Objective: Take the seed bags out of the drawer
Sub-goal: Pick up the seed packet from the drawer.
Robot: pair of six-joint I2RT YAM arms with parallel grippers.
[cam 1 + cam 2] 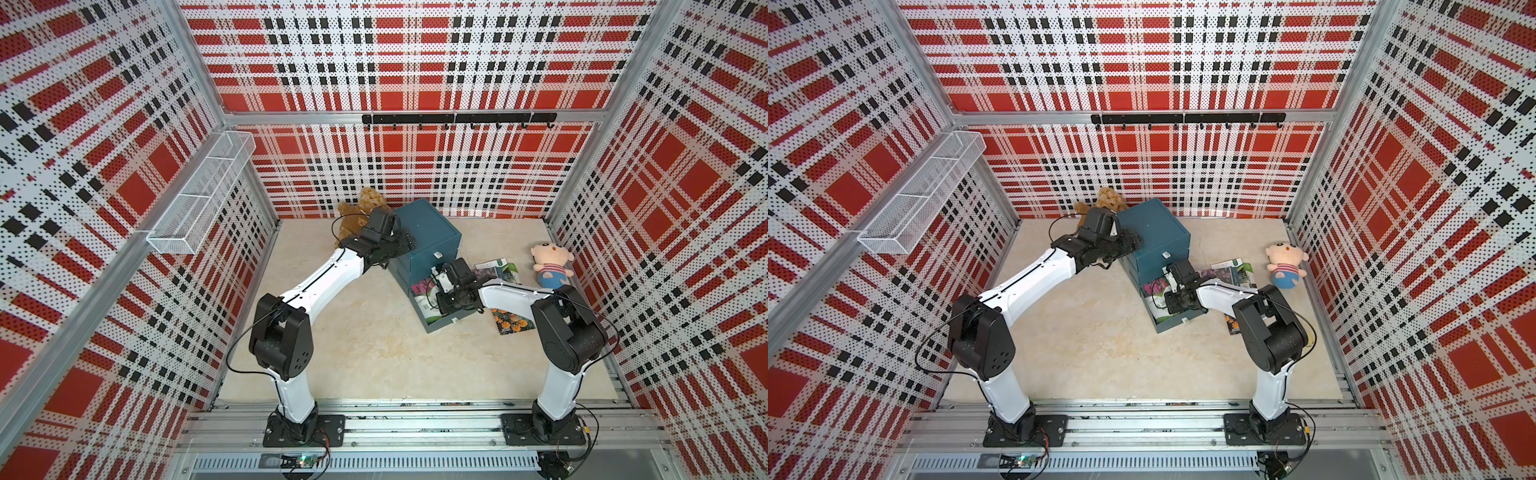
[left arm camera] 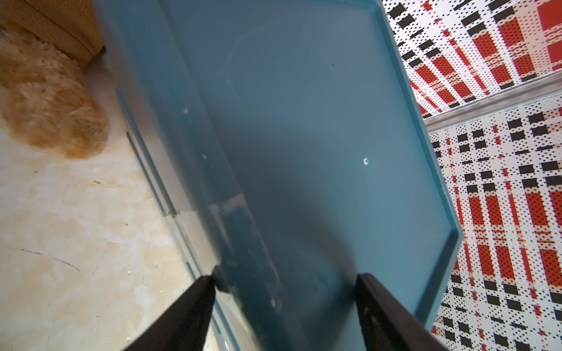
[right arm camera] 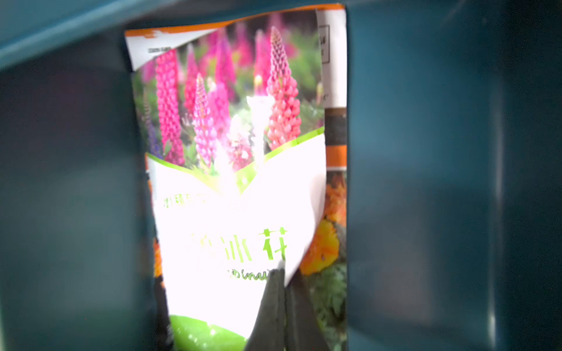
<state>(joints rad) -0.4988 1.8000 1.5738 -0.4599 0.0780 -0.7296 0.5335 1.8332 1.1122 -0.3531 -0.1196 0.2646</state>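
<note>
Where the drawer (image 1: pixel 440 326) juts from the cabinet (image 1: pixel 428 232) toward six o'clock, a pink bag (image 3: pixel 231 182) lies inside it on an orange bag (image 3: pixel 330 243); the right gripper (image 3: pixel 285 275) has its fingers pressed together, pinching the pink bag's edge; more bags (image 1: pixel 505 270) lie on the table (image 1: pixel 374 332) at three o'clock of the drawer, a dark bag (image 1: pixel 512 322) at four; the left gripper (image 2: pixel 286 277) stands spread wide astride the cabinet's upper edge at nine o'clock; a bear (image 1: pixel 365 208) sits at ten, a doll (image 1: pixel 550 266) at three.
</note>
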